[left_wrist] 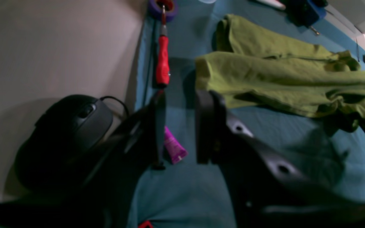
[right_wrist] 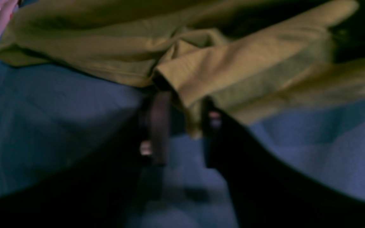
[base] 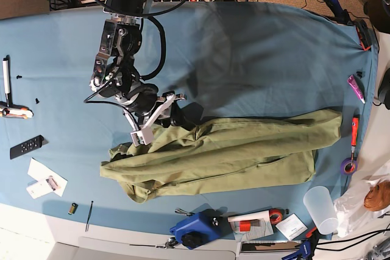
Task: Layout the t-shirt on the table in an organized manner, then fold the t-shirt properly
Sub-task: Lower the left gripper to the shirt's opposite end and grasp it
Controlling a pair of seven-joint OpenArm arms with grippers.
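Table (base: 244, 47) surface is a wrinkled medium-blue cloth with a pale edge along the near side of the base view; beyond the far edge, cables lie on a brown floor. At the left end lie a white pen-like tool (base: 7, 76), a black remote (base: 26, 146), paper slips (base: 42, 181) and a black cable tie (base: 89, 216). The right gripper (right_wrist: 182, 126) stands low over the left part of the cloth; its fingers are apart, with a fold of the t-shirt (base: 225, 153) hanging between them, though blur prevents confirming whether the fabric is touched. The olive garment lies in a long, rumpled band across the near-centre of the table, doubled over itself, one end bunched under that gripper, the other reaching toward the right end. Near the front edge sit a blue device (base: 194, 231), a red tape roll (base: 276, 215) and a clear plastic cup (base: 321, 208). At the right end lie a red-handled screwdriver (left_wrist: 162, 61), a purple tape roll (left_wrist: 163, 8) and a magenta tube (left_wrist: 174, 147). The left gripper (left_wrist: 179, 126) hovers there, fingers parted, nothing between them, just short of the shirt's edge. A black computer mouse (left_wrist: 67, 133) rests off the cloth beside it.
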